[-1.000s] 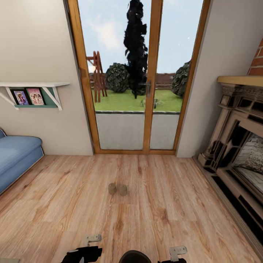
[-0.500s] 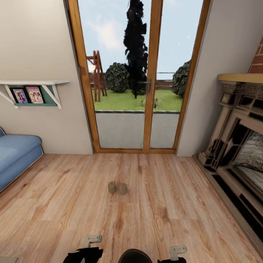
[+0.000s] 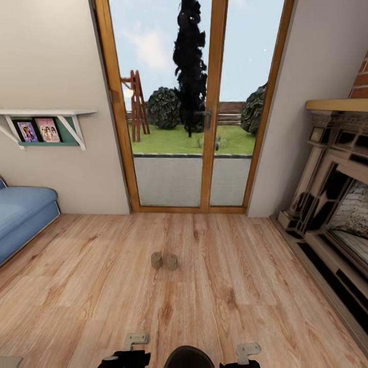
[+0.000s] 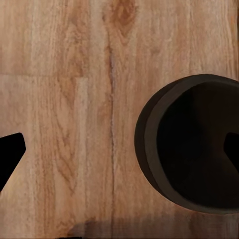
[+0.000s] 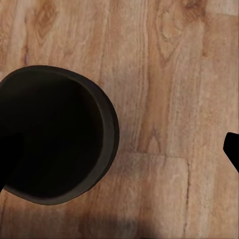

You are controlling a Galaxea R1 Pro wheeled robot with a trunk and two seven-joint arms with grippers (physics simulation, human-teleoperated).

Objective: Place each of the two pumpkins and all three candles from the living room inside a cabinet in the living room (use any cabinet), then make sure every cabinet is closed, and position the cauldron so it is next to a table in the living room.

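Note:
Two short tan candles (image 3: 157, 260) (image 3: 171, 262) stand side by side on the plank floor of the living room, ahead of me in the head view and well short of the glass door. The black cauldron (image 3: 189, 359) sits right below me between both arms. My left gripper (image 4: 119, 152) hangs open over the floor, one fingertip above the cauldron (image 4: 199, 149) mouth and the other far out past its rim. My right gripper (image 5: 119, 154) is open the same way across the cauldron (image 5: 55, 134) rim. Pumpkins and cabinet are out of view.
A wood-framed glass door (image 3: 191, 102) fills the far wall. A blue sofa (image 3: 20, 214) stands at the left under a wall shelf (image 3: 46, 122) with pictures. A brick fireplace (image 3: 332, 204) lines the right side. Bare plank floor lies around the candles.
The whole picture has shifted slightly, so the camera moved. My left arm sits a little lower and further right at the bottom edge. The candles stay put.

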